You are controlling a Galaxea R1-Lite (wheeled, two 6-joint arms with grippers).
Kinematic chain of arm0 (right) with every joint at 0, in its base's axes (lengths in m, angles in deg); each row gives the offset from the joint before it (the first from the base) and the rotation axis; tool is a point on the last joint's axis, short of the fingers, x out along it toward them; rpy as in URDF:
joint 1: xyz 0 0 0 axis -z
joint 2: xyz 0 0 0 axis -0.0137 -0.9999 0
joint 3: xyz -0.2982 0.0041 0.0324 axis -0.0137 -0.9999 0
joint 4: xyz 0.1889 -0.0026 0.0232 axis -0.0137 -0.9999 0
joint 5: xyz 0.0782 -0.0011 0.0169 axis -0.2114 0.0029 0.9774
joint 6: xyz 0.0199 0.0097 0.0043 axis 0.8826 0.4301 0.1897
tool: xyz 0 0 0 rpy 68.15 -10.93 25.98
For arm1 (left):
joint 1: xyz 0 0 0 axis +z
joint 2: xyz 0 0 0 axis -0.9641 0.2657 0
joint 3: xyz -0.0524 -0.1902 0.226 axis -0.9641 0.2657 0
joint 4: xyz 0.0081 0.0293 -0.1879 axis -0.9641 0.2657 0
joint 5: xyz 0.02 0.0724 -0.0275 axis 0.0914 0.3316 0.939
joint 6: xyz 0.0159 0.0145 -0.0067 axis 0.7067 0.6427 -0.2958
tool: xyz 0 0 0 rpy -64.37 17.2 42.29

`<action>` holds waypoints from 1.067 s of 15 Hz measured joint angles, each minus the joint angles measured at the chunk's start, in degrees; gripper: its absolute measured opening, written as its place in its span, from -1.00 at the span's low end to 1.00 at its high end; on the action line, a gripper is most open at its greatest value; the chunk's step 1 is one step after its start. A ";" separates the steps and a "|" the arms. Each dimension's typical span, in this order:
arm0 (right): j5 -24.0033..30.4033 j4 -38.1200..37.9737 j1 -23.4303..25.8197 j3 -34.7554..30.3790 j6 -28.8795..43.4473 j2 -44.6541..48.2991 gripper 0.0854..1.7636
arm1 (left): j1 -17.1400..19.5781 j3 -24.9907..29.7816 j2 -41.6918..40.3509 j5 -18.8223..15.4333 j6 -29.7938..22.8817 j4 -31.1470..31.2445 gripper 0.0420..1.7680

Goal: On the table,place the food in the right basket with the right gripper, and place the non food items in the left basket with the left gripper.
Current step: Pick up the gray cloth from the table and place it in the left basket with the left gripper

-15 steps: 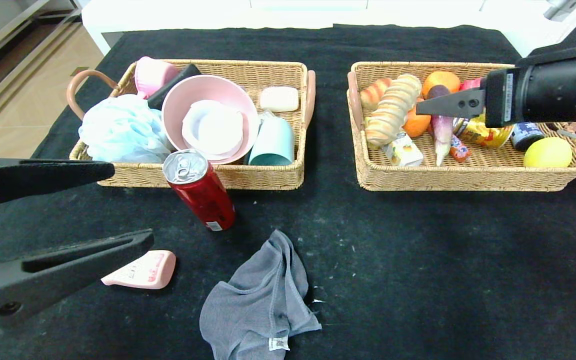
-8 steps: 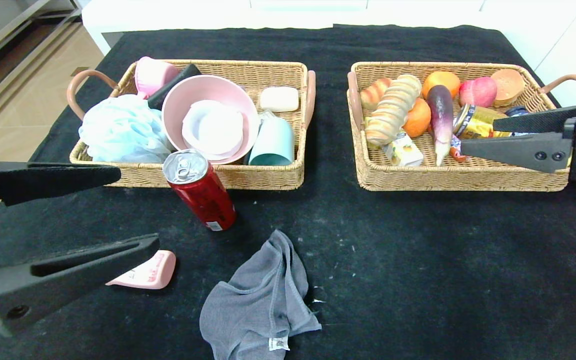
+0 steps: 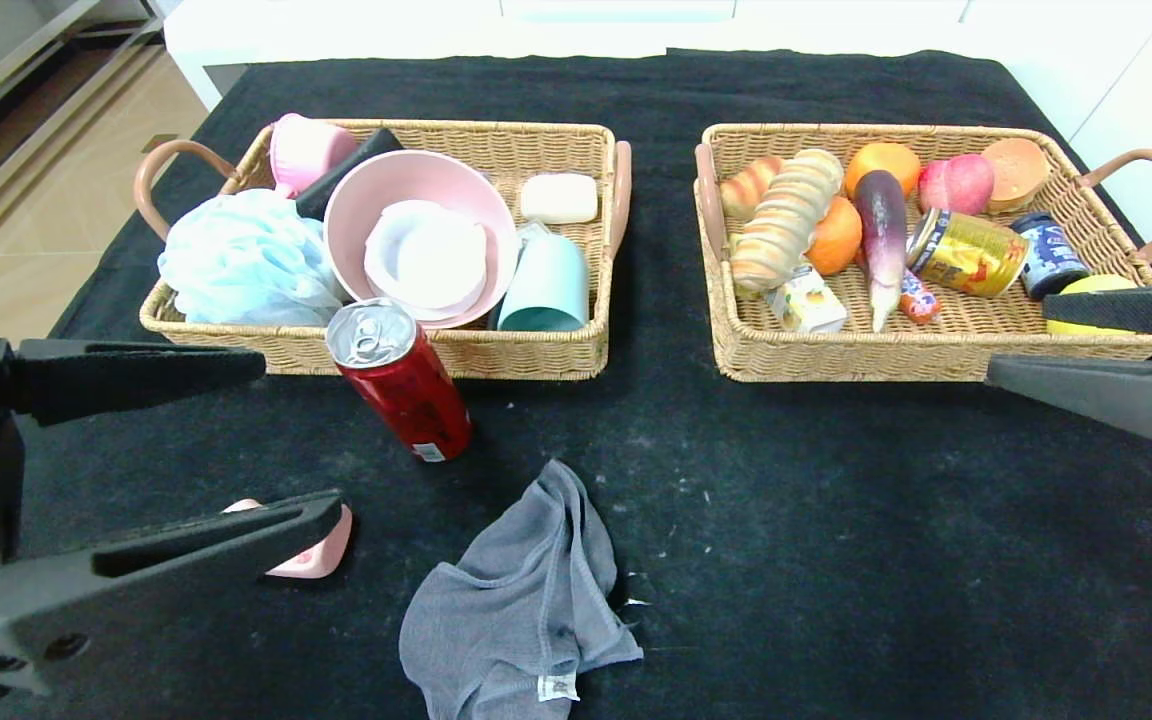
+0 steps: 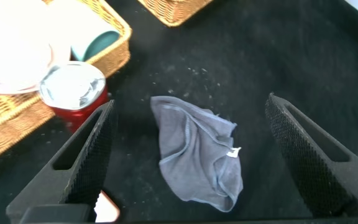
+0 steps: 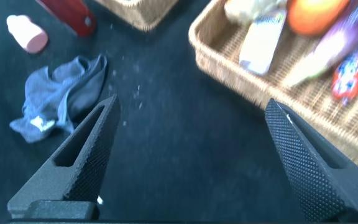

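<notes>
A tall red drink can [image 3: 401, 385] stands on the table [image 3: 836, 520] just before the left basket [image 3: 516, 355]. The grey cloth [image 3: 516, 600] lies crumpled nearer me, and the pink bottle [image 3: 321, 540] lies left of it, half hidden by a finger. My left gripper [image 3: 298, 438] hovers open at the near left; in its wrist view the cloth [image 4: 197, 152] lies between its spread fingers, below them. My right gripper [image 3: 1018, 335] is open at the front right corner of the right basket [image 3: 886, 360], which holds the yellow can [image 3: 971, 253], peach [image 3: 958, 185] and bread roll [image 3: 786, 220].
The left basket holds a pink bowl [image 3: 416, 235], a blue bath puff [image 3: 241, 260], a teal cup [image 3: 546, 285] and soap [image 3: 558, 197]. The right basket also holds an eggplant [image 3: 881, 235], oranges and a lemon. Bare black cloth spreads at the front right.
My right gripper has drawn back from over the right basket, down to its front right corner. My left gripper has crept forward and now covers more of the pink bottle.
</notes>
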State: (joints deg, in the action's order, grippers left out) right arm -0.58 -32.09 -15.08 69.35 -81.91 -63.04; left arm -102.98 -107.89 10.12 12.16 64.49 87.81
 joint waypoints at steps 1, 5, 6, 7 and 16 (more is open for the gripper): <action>-0.06 0.05 0.02 -0.83 0.02 0.45 0.92 | -0.62 0.04 0.20 0.13 -0.05 0.00 0.94; -0.04 0.09 0.16 -3.35 -0.52 1.35 0.92 | -1.62 0.44 0.95 0.24 -0.06 0.02 0.94; -0.09 0.06 0.20 -3.46 -0.50 1.38 0.92 | -1.68 0.45 1.17 0.33 -0.06 -0.05 0.94; -0.04 0.00 0.27 -3.55 -0.50 1.35 0.92 | -1.71 0.45 1.35 0.41 -0.06 -0.11 0.94; 0.02 -0.24 0.44 -3.68 -0.46 0.65 0.92 | -1.76 0.00 0.76 0.99 -0.13 0.41 0.94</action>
State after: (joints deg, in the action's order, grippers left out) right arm -0.55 -32.33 -14.64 65.67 -82.37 -62.39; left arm -104.74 -107.89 10.87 13.14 64.36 88.23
